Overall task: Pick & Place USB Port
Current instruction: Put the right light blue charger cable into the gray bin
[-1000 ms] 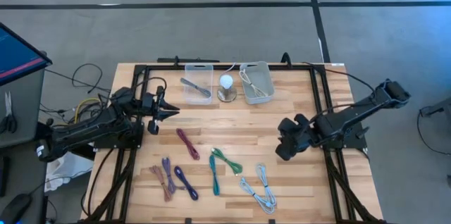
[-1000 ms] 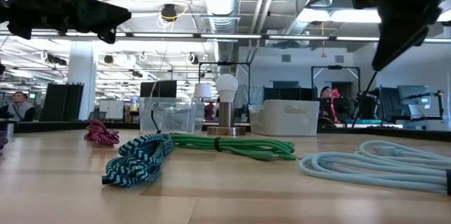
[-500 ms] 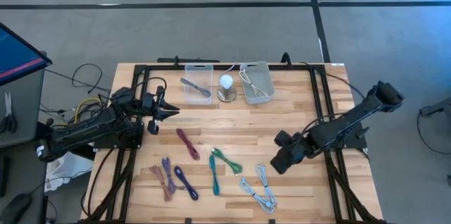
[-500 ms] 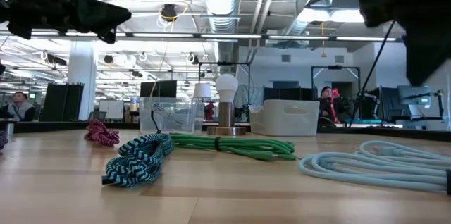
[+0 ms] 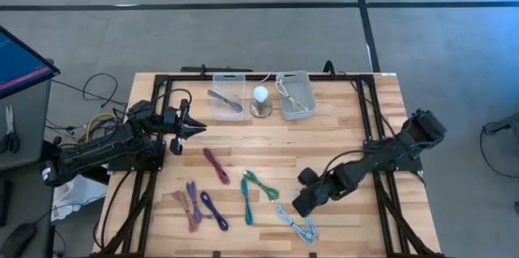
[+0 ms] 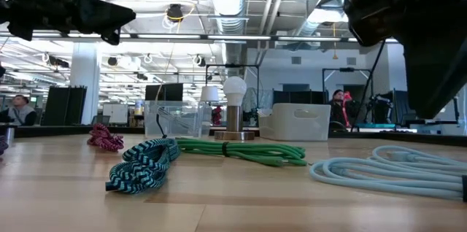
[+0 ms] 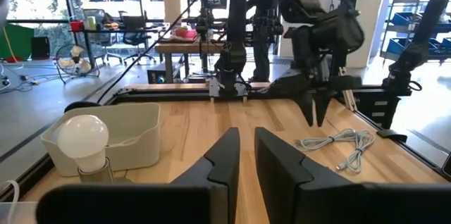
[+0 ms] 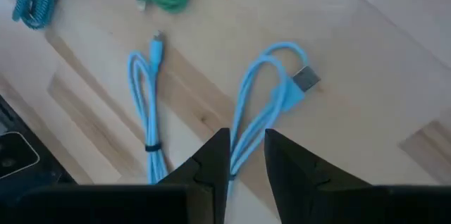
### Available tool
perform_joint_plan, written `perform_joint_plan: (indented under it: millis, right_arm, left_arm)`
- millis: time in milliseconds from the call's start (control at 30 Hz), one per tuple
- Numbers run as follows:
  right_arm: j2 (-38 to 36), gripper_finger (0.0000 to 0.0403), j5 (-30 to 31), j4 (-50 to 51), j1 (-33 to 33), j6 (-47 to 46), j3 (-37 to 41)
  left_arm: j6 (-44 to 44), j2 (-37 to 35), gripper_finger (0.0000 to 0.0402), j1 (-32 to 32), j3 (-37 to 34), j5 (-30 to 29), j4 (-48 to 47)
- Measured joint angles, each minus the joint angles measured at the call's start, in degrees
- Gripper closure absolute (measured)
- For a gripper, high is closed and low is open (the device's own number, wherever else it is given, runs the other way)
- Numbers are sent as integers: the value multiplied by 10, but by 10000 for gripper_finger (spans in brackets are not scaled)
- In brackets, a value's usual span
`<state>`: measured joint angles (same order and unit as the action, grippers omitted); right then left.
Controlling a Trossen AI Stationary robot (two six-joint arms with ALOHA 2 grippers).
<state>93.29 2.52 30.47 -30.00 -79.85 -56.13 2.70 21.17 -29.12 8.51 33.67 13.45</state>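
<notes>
The left gripper (image 5: 193, 129) hangs near the worktop's (image 5: 340, 140) left edge, fingers nearly closed on nothing. The light blue cable (image 5: 298, 218) lies at the front right, its long axis running front to back. The right gripper (image 5: 298, 205), much nearer, hovers directly above it, narrowly parted and empty.

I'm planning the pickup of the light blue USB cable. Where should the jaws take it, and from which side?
Probably on the doubled strands just behind the silver plug of the light blue USB cable, coming straight down from above. It lies flat on the wooden table, and there its two strands run close together, so narrow jaws could straddle both. The right gripper already hangs over that stretch.
</notes>
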Motion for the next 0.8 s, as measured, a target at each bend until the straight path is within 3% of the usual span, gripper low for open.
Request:
perform_joint_plan:
  millis: [233, 533, 800]
  right_arm:
    - [54, 320, 0, 109, -4, -36, -58]
    - [119, 320, -30, 94, -2, -42, -74]
    - [105, 320, -42, 67, 1, -40, -74]
  left_arm:
    - [0, 0, 357, 0, 0, 0, -2]
    - [0, 0, 357, 0, 0, 0, -5]
    - [0, 0, 357, 0, 0, 0, -6]
